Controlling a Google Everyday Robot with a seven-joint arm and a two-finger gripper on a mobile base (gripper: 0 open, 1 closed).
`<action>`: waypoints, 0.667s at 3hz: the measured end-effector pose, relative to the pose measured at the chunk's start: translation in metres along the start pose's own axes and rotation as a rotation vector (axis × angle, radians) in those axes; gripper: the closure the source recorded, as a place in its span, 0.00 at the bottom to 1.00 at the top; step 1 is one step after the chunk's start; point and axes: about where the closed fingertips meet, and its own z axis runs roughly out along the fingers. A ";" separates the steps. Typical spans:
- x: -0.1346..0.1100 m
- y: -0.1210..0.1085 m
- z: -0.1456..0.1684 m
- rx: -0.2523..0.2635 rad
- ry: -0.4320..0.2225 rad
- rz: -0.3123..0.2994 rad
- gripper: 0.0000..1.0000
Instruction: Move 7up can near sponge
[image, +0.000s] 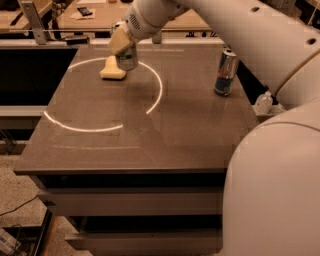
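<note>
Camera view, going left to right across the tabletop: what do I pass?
sponge → 7up can, gripped from above by the gripper → tall blue-and-silver can

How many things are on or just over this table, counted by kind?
Cans: 2, the 7up can, gripped by the hand right beside the sponge, and the slim blue-and-silver can standing near the right edge.
Sponges: 1, at the far left.
Total: 3

Grey table (190, 135); light ring (82, 129); workbench (97, 17) behind.
</note>
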 end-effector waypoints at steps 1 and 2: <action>0.004 0.012 0.031 -0.015 -0.039 -0.001 1.00; 0.019 0.011 0.054 0.001 -0.054 -0.030 1.00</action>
